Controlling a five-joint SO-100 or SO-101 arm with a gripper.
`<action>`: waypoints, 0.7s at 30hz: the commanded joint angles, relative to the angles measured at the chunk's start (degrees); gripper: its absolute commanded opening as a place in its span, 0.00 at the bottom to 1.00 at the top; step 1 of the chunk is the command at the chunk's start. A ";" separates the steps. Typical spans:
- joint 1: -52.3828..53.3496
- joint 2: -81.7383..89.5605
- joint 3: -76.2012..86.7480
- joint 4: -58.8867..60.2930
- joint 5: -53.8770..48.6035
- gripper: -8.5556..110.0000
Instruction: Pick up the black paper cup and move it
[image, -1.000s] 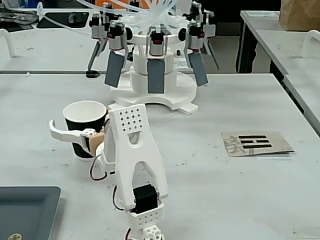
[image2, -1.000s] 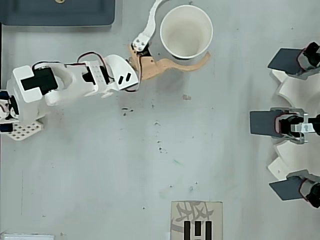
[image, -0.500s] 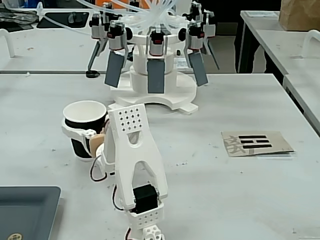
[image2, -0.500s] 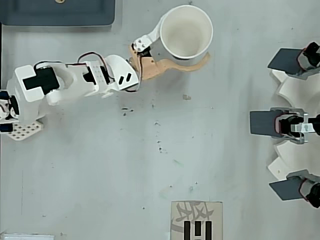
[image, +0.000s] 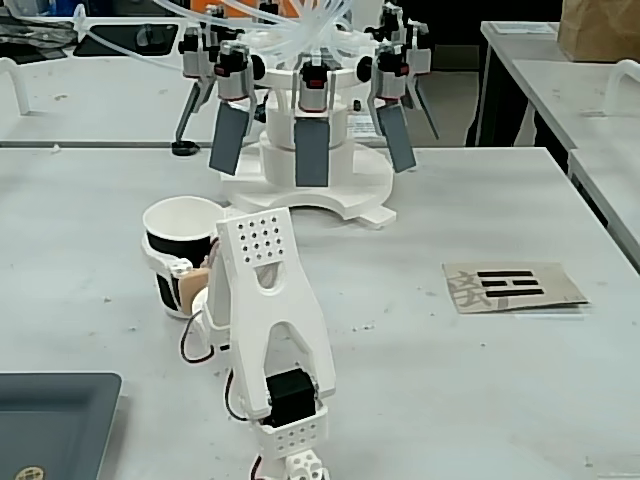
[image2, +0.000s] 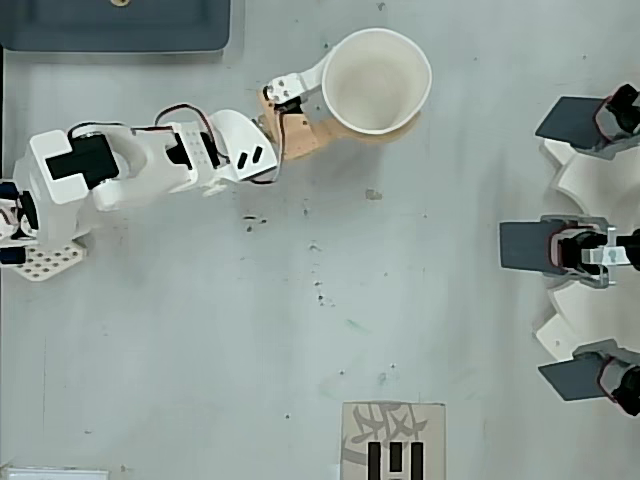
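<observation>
The black paper cup (image: 168, 243) stands upright left of the arm, its white inside (image2: 378, 60) facing the overhead camera. My gripper (image: 180, 264) is shut on the cup. Its white finger (image: 158, 264) wraps the cup's near side as a band across the black wall. The tan finger (image2: 325, 130) lies along the other side, its tip hidden under the rim. Seen from overhead, the gripper (image2: 375, 95) reaches right from the white arm (image2: 150, 165). The cup's base rests on the table.
A white machine (image: 310, 190) with dark grey paddles (image2: 528, 246) stands behind the cup, at the right edge in the overhead view. A dark tray (image: 50, 420) (image2: 115, 25) lies near the arm's base. A card with black bars (image: 512, 285) (image2: 393, 442) lies on the table.
The white finger swung in from wide open and closed against the cup. The cup then shifted a little sideways, toward the card with black bars.
</observation>
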 joint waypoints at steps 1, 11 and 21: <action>-0.26 3.16 -2.55 -0.18 -0.44 0.13; 0.35 7.29 -0.26 -3.87 -1.93 0.13; 4.39 18.81 12.57 -6.77 -2.46 0.13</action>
